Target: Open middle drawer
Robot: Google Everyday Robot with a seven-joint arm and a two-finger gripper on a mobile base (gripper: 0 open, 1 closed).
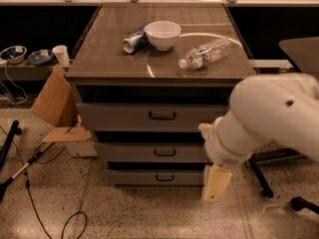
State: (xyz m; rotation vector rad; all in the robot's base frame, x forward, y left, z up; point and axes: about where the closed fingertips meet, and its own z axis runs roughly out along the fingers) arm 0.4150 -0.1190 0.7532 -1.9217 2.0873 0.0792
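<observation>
The grey three-drawer cabinet [79,81] stands in the middle of the camera view. The middle drawer [129,152] has a medium-height grey front and a small black bar handle [164,153], and its front sits about in line with the fronts above and below. The taller top drawer [119,116] is above it and the narrow bottom drawer [134,177] below it. My white arm [264,118] reaches in from the right and covers the drawers' right ends. My cream gripper [215,184] hangs low, right of the bottom drawer's handle and below the middle drawer's level.
On the cabinet top lie a white bowl [162,34], a tipped can [133,42] and a plastic bottle [205,54]. Cardboard [52,101] leans at the cabinet's left. Cables [30,168] run over the floor at left. Black stand legs [260,177] are at right.
</observation>
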